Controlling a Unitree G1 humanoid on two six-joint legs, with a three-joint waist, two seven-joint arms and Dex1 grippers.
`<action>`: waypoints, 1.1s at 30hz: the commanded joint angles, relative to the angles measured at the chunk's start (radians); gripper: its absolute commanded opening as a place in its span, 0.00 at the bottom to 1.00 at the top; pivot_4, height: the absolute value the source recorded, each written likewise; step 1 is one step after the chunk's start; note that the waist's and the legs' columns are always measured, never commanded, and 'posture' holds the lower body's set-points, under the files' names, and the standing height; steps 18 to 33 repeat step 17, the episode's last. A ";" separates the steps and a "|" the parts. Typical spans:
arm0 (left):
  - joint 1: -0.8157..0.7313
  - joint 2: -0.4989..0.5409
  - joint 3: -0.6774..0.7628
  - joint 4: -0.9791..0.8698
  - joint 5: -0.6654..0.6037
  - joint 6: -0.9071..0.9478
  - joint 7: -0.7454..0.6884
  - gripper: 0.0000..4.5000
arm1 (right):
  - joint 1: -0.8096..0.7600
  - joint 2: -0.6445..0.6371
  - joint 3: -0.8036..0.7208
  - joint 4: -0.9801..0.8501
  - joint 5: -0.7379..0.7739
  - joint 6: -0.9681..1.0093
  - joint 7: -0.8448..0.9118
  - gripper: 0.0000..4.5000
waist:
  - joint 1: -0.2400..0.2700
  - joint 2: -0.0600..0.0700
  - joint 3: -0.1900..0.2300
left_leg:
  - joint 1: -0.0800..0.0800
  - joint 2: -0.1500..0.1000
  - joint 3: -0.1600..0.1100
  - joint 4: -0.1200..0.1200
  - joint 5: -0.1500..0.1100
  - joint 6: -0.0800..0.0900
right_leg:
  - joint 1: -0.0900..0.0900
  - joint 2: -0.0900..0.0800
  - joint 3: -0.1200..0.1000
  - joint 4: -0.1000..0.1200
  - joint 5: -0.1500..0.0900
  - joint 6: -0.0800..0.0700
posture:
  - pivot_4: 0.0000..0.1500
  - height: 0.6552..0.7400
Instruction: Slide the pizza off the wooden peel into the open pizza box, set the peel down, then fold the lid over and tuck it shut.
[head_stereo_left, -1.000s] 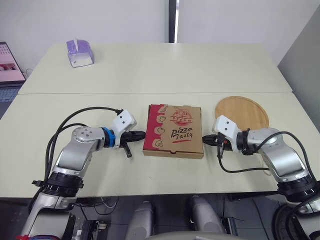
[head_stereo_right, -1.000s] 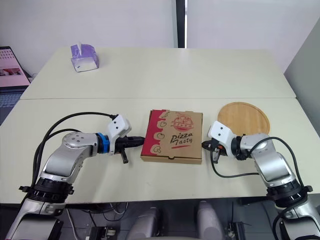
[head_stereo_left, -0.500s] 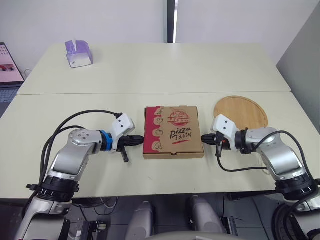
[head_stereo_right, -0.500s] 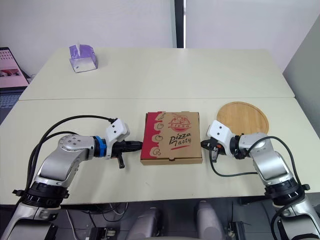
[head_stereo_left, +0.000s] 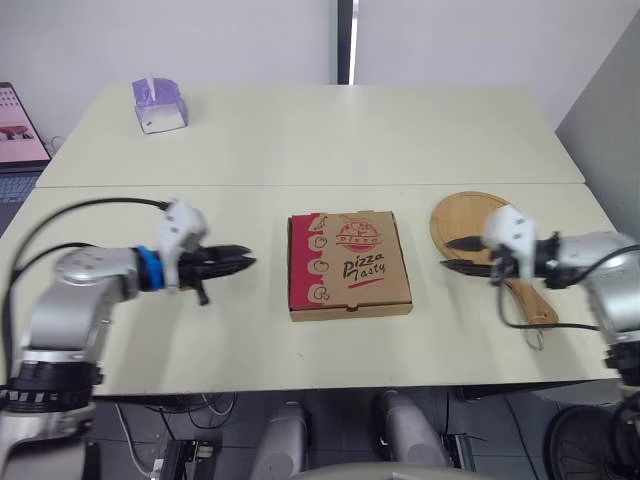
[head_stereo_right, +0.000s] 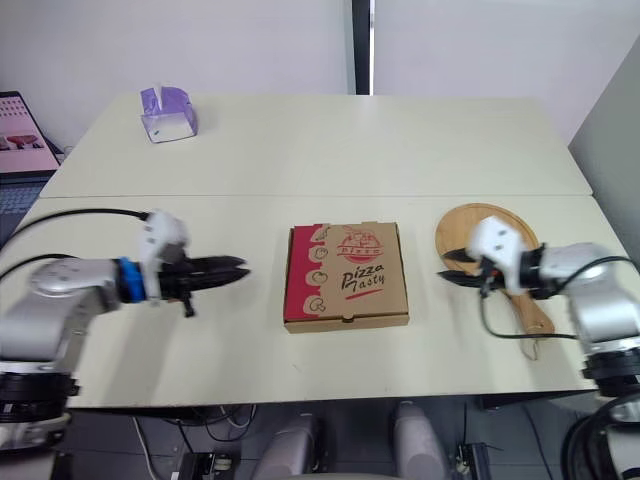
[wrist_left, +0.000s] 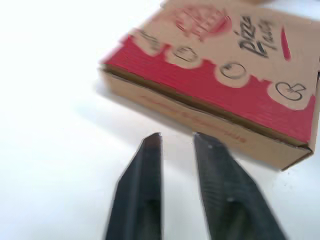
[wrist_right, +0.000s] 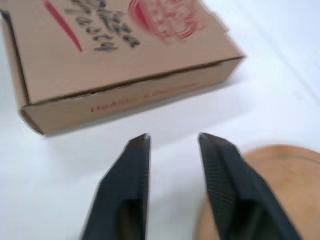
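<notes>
- While the pizza box (head_stereo_left: 349, 263) sits in the middle of the near half of the counter (head_stereo_left: 320, 140), its lid lies flat down over it. The printed face is up and the red band runs along its 9 o'clock side.
- The wooden peel (head_stereo_left: 478, 222) lies flat on the counter at about 3 o'clock from the box, clear of it. Its round blade is on the far side, and its handle (head_stereo_left: 528, 300) runs off toward 5 o'clock, toward the counter's near edge.
- The left gripper (head_stereo_left: 245, 260) is at 9 o'clock from the box, apart from the red side, with its tips pointing at that side. Its jaws stand a narrow gap apart with nothing between them.
- The right gripper (head_stereo_left: 446, 253) is at 3 o'clock from the box, with its tips pointing at the box's plain cardboard side and not touching it. It sits over the 9 o'clock rim of the peel's blade, held above the wood. Its jaws are spread apart, wider than the left pair, and are empty.
- A seam between the two counter tops runs from 9 to 3 o'clock just behind the box.
- A purple tissue box (head_stereo_left: 160, 105) stands on the far half of the counter, at about 10 o'clock from the pizza box.
- A laptop (head_stereo_left: 18, 130) shows at about 9 o'clock, beyond the counter's edge.
</notes>
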 joint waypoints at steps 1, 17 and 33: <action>0.001 0.079 0.126 0.136 -0.025 -0.036 -0.022 0.49 | 0.000 -0.105 -0.146 0.096 0.075 0.005 0.075 0.67 | 0.000 0.000 0.000 | 0.000 0.000 0.000 0.000 0.000 0.000 | 0.000 0.000 0.000 0.000 0.000 0.000 | 1.00 1.00; -0.127 0.245 0.166 0.724 0.125 -0.381 0.062 1.00 | -0.192 -0.296 -0.211 0.847 -0.038 -0.298 0.086 1.00 | -0.016 0.003 0.002 | 0.002 0.002 0.005 -0.001 0.000 0.001 | -0.001 0.000 0.001 0.001 -0.004 0.001 | 1.00 1.00; -0.127 0.245 0.166 0.724 0.125 -0.381 0.062 1.00 | -0.192 -0.296 -0.211 0.847 -0.038 -0.298 0.086 1.00 | -0.016 0.003 0.002 | 0.002 0.002 0.005 -0.001 0.000 0.001 | -0.001 0.000 0.001 0.001 -0.004 0.001 | 1.00 1.00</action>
